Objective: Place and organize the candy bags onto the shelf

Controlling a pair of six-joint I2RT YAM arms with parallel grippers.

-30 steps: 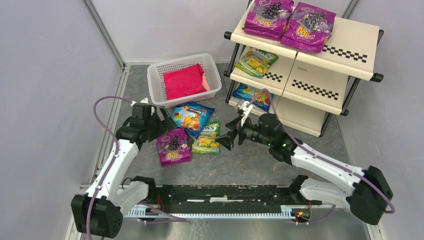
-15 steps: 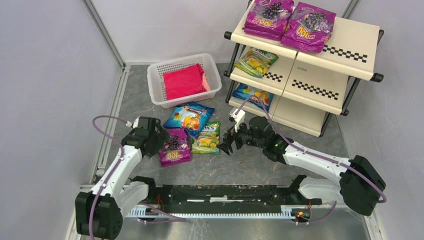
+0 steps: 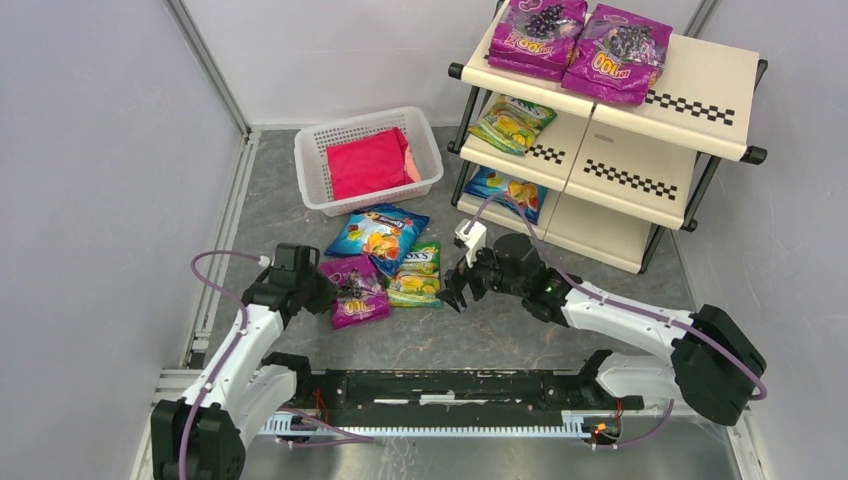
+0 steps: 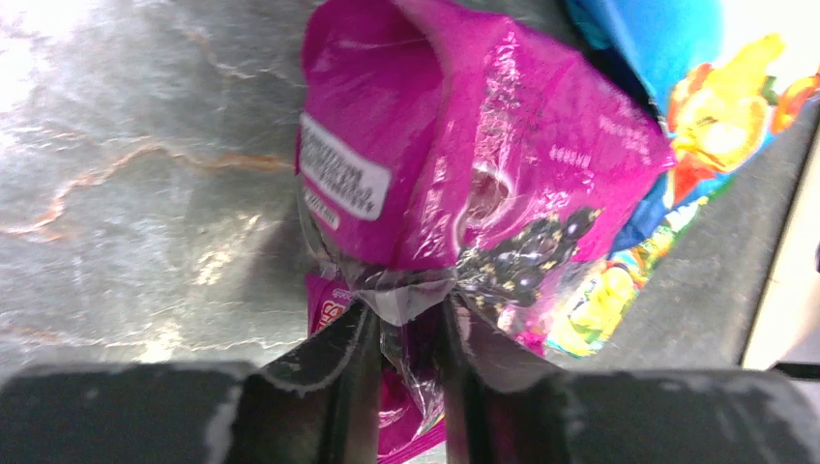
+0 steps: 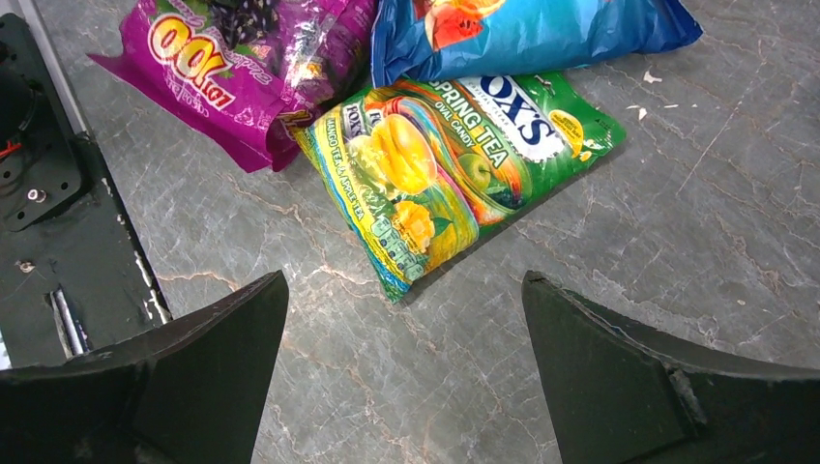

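Jaws of left gripper pinch one edge of magenta grape bag, which lies on table against blue bag. Right gripper has jaws spread wide, hovering near green-yellow bag. Shelf is well apart, far right.

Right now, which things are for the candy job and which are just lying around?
For the job:
glossy magenta grape-print pouch, pinched by the left gripper
glossy green lemon-print pouch
glossy blue fruit-print pouch beside it
cream three-tier slanted rack

Just lying about:
white lattice plastic basket
pink folded cloth inside it
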